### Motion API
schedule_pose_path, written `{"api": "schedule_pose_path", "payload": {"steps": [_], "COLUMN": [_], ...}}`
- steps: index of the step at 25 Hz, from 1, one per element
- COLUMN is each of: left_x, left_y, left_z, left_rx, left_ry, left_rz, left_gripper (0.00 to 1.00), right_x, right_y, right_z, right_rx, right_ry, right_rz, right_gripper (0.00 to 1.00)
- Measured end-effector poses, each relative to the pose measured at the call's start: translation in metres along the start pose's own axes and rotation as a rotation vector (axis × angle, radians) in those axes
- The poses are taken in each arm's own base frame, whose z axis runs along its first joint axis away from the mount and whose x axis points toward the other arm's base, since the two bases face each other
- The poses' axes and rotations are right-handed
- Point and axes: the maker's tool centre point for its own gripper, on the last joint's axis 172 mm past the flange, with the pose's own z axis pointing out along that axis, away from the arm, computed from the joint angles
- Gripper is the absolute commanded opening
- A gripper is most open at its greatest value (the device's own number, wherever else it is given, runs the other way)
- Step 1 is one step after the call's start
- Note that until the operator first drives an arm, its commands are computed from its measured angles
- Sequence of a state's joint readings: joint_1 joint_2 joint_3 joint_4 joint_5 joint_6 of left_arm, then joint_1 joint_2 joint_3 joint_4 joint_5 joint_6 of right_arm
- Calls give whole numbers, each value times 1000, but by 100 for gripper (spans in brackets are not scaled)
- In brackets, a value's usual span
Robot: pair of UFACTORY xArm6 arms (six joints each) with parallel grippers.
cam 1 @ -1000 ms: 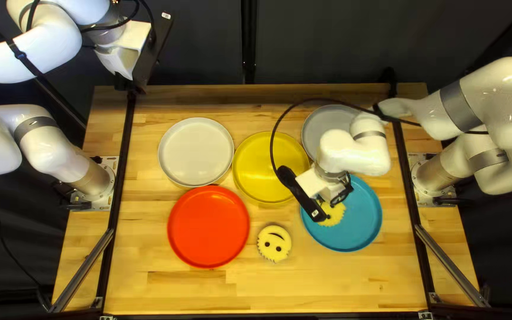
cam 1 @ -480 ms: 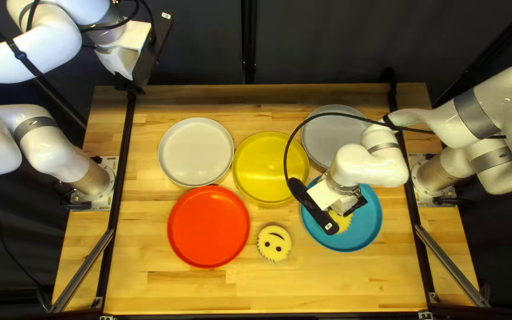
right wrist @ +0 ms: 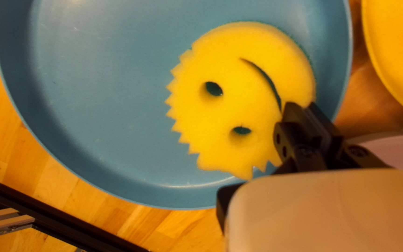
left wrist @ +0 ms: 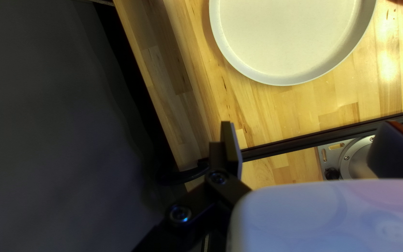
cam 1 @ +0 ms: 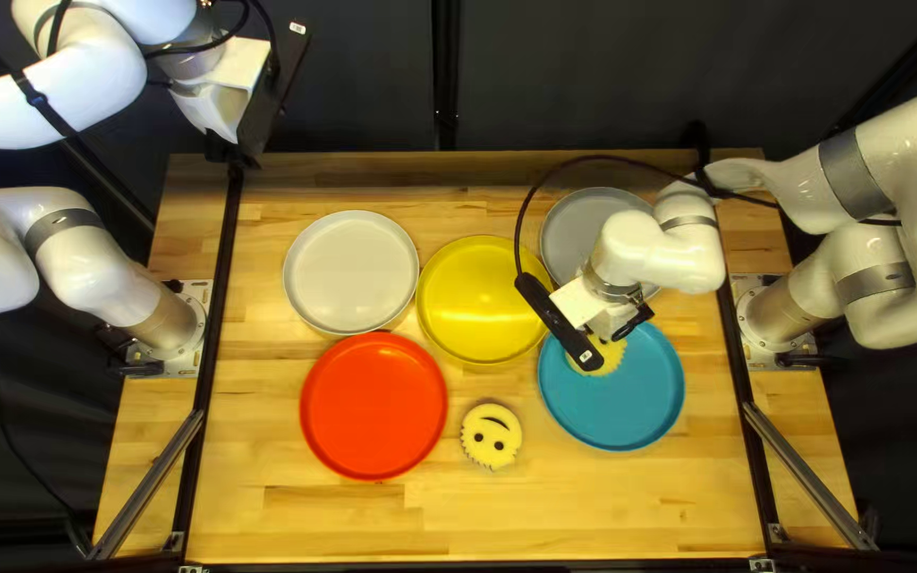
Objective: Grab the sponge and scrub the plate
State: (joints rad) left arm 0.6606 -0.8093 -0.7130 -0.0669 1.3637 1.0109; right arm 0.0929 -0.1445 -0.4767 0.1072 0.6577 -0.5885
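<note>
Gripping a yellow smiling-face sponge (right wrist: 236,98) by its edge in the closed jaws of the right gripper (cam 1: 603,344), and pressing it flat against the inside of the blue plate (cam 1: 626,406), close to that plate's far left rim. In the right wrist view, both black fingers (right wrist: 294,122) on show, close together, tight against the sponge beside the curved mouth cut. Set near the right edge of the bench (cam 1: 506,509), that blue plate, with a grey plate (cam 1: 574,231) just beyond it toward the far right corner, partly covered by the right arm. Across the middle of the bench, a yellow plate (cam 1: 474,298) just beside the blue one and a white plate (cam 1: 349,270) further left; nearer the front edge, an orange plate (cam 1: 373,404). Lying loose on the wood between the orange and blue plates, toward the front edge, a second sponge (cam 1: 491,435) of the same kind, face up. Raised above the far left corner, the left gripper (left wrist: 310,147), jaws spread wide and holding nothing, with the white plate's rim ahead of it.
</note>
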Motion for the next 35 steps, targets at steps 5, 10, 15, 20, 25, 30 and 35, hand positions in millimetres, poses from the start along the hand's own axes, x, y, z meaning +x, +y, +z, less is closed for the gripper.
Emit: {"api": "schedule_pose_path", "payload": {"steps": [5,10,15,20,25,30,35], "left_x": [0,0,0,0,0,0,0], "left_y": [0,0,0,0,0,0,0], "left_z": [0,0,0,0,0,0,0], "left_rx": [0,0,0,0,0,0,0], "left_ry": [0,0,0,0,0,0,0], "left_rz": [0,0,0,0,0,0,0], "left_gripper": [100,100,100,100,100,100,100], "right_x": [16,28,30,16,-4,-20,-35], "right_y": [-37,-71,-84,-71,-38,-11,-2], "right_z": [4,5,11,9,5,-1,-2], "right_rx": [-6,-18,-25,-41,-70,-106,-122], "right_ry": [-3,0,0,-5,-16,-28,-36], "right_rz": [-13,-26,-47,-56,-50,-48,-54], "right_gripper": [0,0,0,0,0,0,0]}}
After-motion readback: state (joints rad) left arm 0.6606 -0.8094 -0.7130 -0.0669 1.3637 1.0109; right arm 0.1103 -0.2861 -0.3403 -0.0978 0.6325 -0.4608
